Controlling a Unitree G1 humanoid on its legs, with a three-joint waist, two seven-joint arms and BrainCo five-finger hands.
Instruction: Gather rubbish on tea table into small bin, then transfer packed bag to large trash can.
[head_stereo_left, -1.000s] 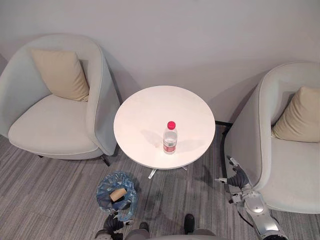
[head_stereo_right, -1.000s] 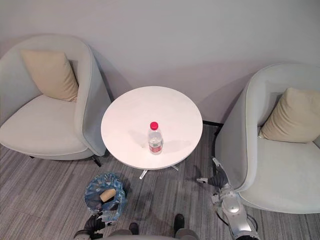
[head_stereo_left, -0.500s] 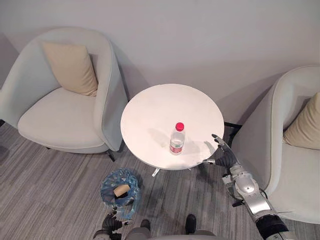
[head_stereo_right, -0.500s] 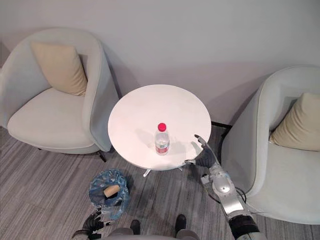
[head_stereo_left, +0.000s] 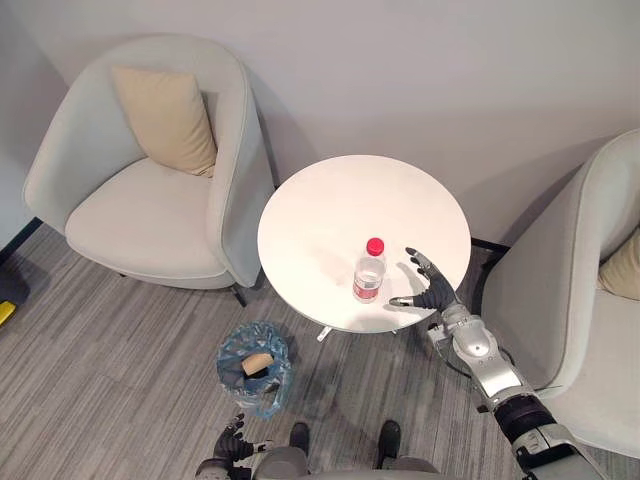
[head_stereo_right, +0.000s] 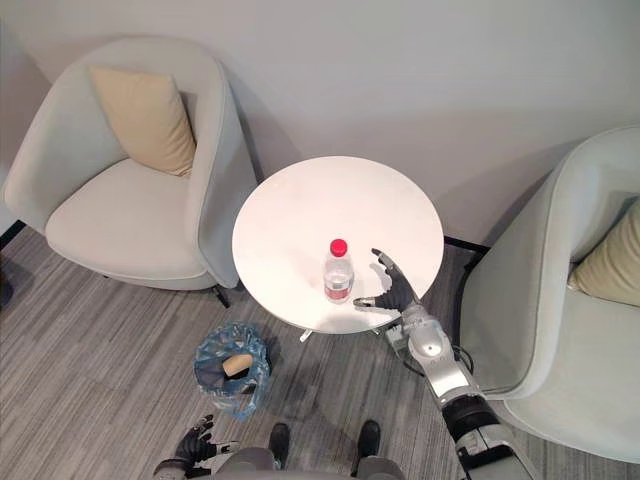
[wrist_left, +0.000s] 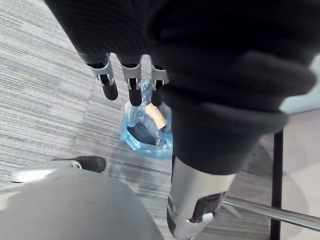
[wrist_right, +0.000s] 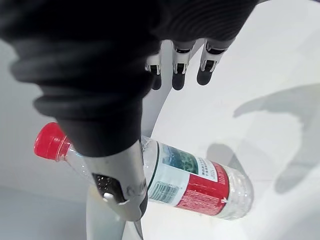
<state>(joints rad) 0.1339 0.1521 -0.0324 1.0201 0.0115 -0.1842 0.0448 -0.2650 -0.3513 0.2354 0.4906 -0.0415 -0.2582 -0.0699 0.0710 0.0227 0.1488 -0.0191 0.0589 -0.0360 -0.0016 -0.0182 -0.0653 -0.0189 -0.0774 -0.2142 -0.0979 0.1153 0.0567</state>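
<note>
- Nearest, at 6 o'clock, the left hand (head_stereo_left: 232, 443) hangs well above the grey floor (head_stereo_left: 110, 340). Its fingers (wrist_left: 131, 85) are loose and straight and carry nothing.
- Just beyond it stands the small bin (head_stereo_left: 268, 388), lined with a blue bag (head_stereo_left: 232, 352). A cardboard tube (head_stereo_left: 258, 361) lies inside.
- The bin sits on the floor at about 7 o'clock from the round white table (head_stereo_left: 330, 205), close by its edge.
- The right hand (head_stereo_left: 437, 295) reaches over the table's near rim at about 4 o'clock. Its fingers are spread wide, the thumb points toward the bottle, and it grips nothing.
- The bottle (head_stereo_left: 369, 271) stands upright on the table with its red cap (head_stereo_left: 375, 245) on, at about 5 o'clock from the table's middle. The hand is just beside it at its 3 o'clock; I cannot tell whether the thumb touches it.
- Farther off, at 10 o'clock from the table, is a pale armchair (head_stereo_left: 130, 205) with a beige cushion (head_stereo_left: 168, 118).
- A second armchair (head_stereo_left: 570, 270) stands at 3 o'clock.
</note>
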